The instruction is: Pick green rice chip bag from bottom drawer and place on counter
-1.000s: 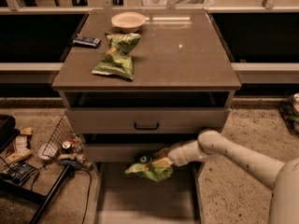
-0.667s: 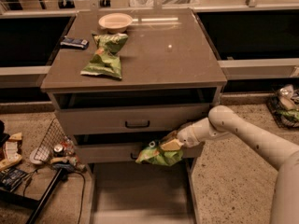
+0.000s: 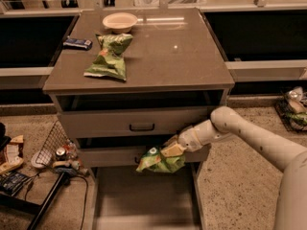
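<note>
The counter awaits. Above the open bottom drawer, the gripper clamps the green rice chip bag, already lifted clear; placing it remains.

Test lab, drawer cabinet, speckled floor, cables, wire basket, hand gripping green bag before it

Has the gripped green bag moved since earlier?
Yes. Held by the gripper at the lower drawer front, the green rice chip bag has risen toward the black handle.
</note>
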You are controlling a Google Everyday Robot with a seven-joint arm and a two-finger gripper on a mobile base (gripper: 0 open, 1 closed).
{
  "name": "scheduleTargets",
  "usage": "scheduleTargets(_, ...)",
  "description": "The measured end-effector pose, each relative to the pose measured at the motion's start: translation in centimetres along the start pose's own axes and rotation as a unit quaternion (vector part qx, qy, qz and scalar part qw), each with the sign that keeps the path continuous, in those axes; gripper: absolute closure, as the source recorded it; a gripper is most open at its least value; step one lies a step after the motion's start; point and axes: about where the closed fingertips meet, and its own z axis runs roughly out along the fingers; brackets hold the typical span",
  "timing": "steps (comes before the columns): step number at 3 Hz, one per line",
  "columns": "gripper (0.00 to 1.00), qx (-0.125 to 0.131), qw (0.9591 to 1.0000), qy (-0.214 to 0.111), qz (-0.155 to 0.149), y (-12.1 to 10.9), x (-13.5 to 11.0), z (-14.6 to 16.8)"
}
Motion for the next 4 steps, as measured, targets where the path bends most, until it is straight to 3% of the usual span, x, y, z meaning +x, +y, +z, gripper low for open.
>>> scheduleTargets(1,1.0,-0.056,0.9974,0.043,-0.012,4.4,-2.3,0.7)
scheduleTargets(2,1.0,-0.084,0.9889,0.119,-0.029,9.7,-5.2,0.1)
scheduleTargets(3,1.0,-0.069,0.9756,0.206,-0.033,14.3,-8.2,-1.9)
scheduleTargets(4,1.0,0.005,0.968,0.248,-0.038,16.7,-13.2,-7.0)
